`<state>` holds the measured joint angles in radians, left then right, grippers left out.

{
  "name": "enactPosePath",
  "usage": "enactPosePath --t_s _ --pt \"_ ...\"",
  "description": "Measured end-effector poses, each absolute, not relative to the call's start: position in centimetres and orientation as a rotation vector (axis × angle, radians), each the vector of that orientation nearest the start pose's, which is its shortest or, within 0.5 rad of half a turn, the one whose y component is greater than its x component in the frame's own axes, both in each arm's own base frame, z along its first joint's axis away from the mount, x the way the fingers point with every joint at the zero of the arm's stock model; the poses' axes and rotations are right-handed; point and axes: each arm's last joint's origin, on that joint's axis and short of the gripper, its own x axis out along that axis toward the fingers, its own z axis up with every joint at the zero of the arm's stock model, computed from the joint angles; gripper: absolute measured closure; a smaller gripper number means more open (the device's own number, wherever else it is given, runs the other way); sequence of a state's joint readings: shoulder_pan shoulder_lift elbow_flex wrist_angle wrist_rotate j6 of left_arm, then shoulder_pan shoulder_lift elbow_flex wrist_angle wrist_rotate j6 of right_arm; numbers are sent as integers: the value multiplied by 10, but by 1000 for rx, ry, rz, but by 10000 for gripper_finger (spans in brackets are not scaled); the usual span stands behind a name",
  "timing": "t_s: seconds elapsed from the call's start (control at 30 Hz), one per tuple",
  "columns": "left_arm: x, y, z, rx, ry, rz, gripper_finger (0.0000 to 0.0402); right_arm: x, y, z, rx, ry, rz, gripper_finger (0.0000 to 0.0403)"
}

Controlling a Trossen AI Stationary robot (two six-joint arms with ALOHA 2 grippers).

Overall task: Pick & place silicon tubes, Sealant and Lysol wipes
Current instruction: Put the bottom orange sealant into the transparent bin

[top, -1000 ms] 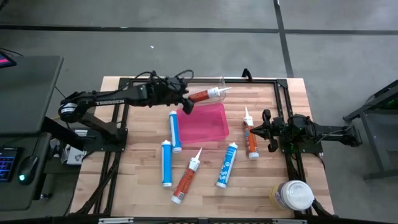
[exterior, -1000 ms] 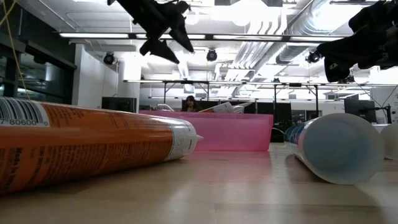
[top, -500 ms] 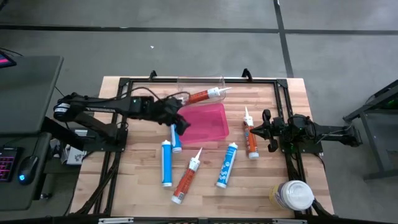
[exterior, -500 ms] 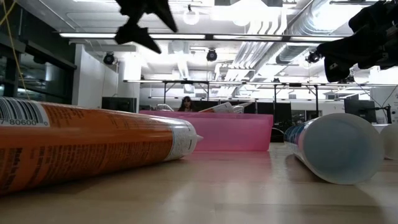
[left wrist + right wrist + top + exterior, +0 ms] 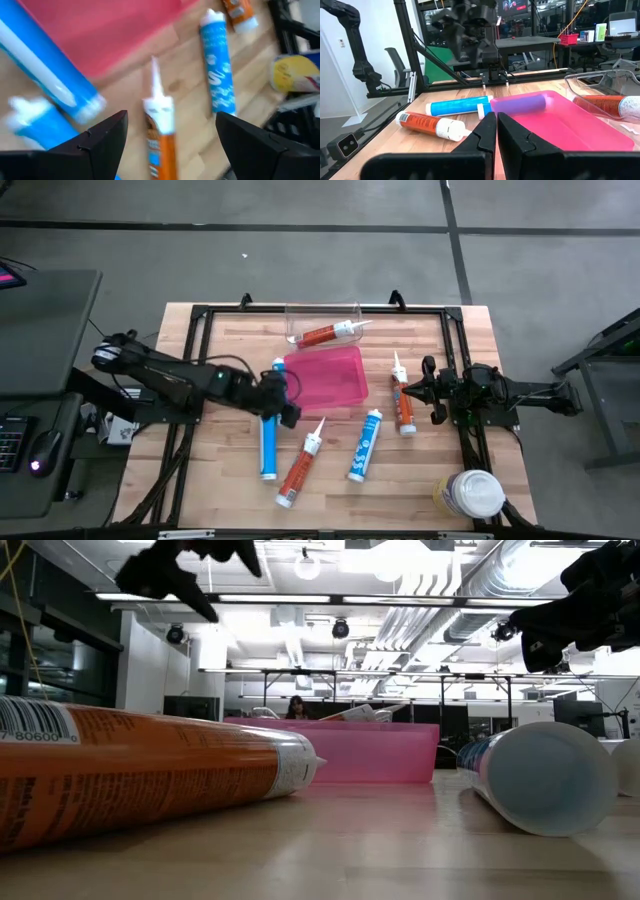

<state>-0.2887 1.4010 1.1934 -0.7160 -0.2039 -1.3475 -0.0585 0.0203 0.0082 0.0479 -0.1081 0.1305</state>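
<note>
The wooden bench (image 5: 230,480) carries a shallow pink plastic tray (image 5: 328,376) at centre; the yellowish Lysol wipes canister with white lid (image 5: 470,494) stands at the near right corner. The left gripper (image 5: 280,398) is held above crowded blue caulk cartridges (image 5: 268,442), fingers (image 5: 102,141) spread apart and empty; a neighbouring orange-bodied cartridge (image 5: 161,141) could be nudged and rolled during descent. The right gripper (image 5: 413,387) is parked, fingers (image 5: 482,136) together, beside a small orange sealant tube (image 5: 402,402).
</note>
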Motion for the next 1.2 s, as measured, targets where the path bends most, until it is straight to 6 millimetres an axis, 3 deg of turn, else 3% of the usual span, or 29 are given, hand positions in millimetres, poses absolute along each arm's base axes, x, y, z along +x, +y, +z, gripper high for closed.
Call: enactPosePath --t_s 0.17,0.4,1.2 --pt "288 -97 276 -1067 827 519 106 98 -3 169 127 -31 51 391" --pt "307 -111 254 -1107 895 451 106 98 -3 169 128 -31 51 391" --pt "328 -119 204 -939 1028 469 106 98 -3 169 128 -32 52 391"
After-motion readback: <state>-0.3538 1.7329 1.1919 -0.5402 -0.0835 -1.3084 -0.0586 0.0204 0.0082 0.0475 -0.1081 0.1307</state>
